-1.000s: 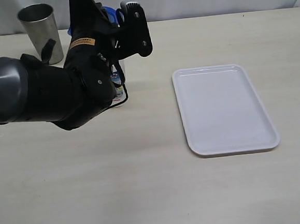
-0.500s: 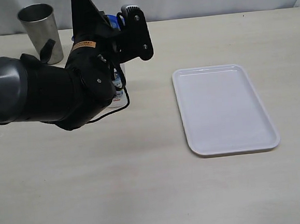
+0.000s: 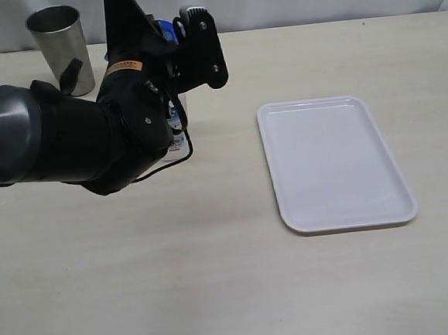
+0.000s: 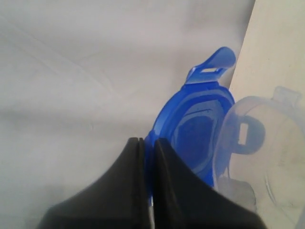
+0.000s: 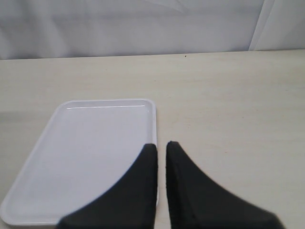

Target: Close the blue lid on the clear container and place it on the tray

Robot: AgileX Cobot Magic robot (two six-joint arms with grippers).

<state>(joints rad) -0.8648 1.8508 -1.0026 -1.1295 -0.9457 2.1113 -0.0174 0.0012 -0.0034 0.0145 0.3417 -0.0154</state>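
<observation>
Left tool (image 4: 147,140): closed, pinching rim of blue lid (image 4: 200,129) beside clear container (image 4: 267,157) mouth. Right tool (image 5: 161,145): closed, empty, raised short of tray (image 5: 86,152) on table (image 5: 228,95).

The tray (image 5: 90,157) is seen flat on the table (image 5: 228,105), well short of its far edge; the right hand (image 5: 161,144), closed, is seen against the tray's rim.

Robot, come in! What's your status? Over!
Left tool shut on round blue plastic lid, at mouth of tall clear plastic container. Right tool shut, empty. Flat white tray bare.
</observation>
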